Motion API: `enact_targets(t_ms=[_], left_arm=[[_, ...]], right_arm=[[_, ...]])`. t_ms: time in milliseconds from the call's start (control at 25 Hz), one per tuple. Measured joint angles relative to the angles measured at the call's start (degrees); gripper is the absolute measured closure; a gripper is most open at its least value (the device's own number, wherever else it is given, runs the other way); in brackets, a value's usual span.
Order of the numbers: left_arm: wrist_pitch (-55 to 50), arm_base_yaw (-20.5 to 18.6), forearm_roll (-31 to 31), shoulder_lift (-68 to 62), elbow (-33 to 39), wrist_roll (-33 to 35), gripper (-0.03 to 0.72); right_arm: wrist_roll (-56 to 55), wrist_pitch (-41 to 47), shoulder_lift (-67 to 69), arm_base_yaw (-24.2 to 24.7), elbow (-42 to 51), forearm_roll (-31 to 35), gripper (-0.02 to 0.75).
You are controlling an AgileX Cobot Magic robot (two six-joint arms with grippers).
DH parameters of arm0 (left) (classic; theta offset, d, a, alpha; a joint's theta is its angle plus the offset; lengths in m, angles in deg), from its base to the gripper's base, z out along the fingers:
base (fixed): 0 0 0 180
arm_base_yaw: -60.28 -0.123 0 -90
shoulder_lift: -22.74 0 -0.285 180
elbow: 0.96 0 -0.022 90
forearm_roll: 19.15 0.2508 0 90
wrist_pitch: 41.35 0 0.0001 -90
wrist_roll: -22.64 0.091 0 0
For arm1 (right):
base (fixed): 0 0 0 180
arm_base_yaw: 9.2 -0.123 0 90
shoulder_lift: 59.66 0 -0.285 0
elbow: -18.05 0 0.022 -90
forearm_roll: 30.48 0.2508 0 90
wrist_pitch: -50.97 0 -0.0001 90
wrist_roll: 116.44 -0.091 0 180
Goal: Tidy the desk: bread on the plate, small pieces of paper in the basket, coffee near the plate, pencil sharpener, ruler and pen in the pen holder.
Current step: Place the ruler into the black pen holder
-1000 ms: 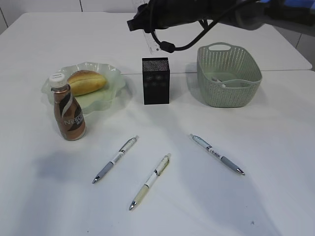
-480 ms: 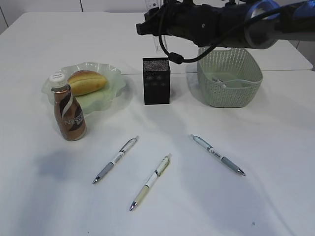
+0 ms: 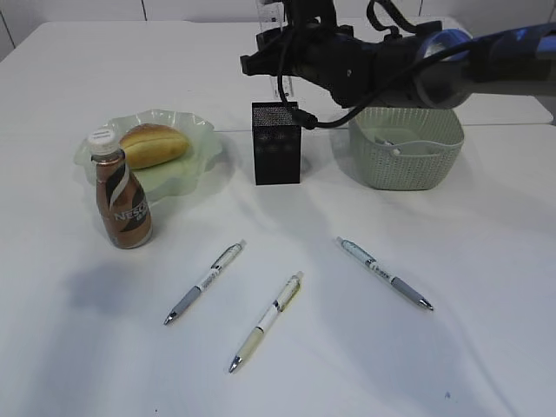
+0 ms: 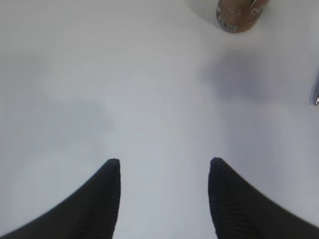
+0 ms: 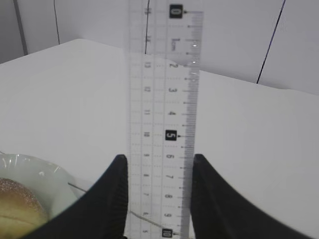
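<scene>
My right gripper (image 3: 283, 54) (image 5: 158, 157) is shut on a clear ruler (image 5: 164, 99), holding it upright just above the black pen holder (image 3: 275, 143); the ruler's top (image 3: 268, 12) shows above the arm. Bread (image 3: 153, 143) lies on the green plate (image 3: 193, 165), with the coffee bottle (image 3: 122, 195) beside the plate. Three pens (image 3: 204, 281) (image 3: 266, 321) (image 3: 384, 274) lie on the table in front. My left gripper (image 4: 163, 162) is open and empty over bare table, below the coffee bottle (image 4: 241, 12). No pencil sharpener is visible.
The green basket (image 3: 405, 139) stands right of the pen holder with a paper scrap (image 3: 391, 146) inside. The right arm reaches across above the basket's left side. A pen tip (image 4: 316, 94) shows at the left wrist view's right edge.
The right arm has shifted right and the ruler now stands more upright, directly over the pen holder. Everything on the table is unmoved.
</scene>
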Motion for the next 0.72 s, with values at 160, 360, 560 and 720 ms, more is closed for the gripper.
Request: enact_targets(t_ms=[160, 360, 560, 720], left_arm=[[0.0, 0.0, 0.0, 0.0, 0.0, 0.0, 0.294], [0.0, 0.0, 0.0, 0.0, 0.0, 0.0, 0.294], [0.0, 0.0, -0.25, 0.0, 0.0, 0.0, 0.294], [0.0, 0.0, -0.62, 0.0, 0.0, 0.0, 0.294]], right_arm=[[-1.08, -1.72, 1.55, 0.0, 0.0, 0.1, 0.447], [-2.68, -2.32, 2.25, 0.0, 0.0, 0.1, 0.447], [-3.83, -3.02, 2.25, 0.0, 0.0, 0.1, 0.447], [-5.75, -3.12, 2.25, 0.0, 0.0, 0.1, 0.447]])
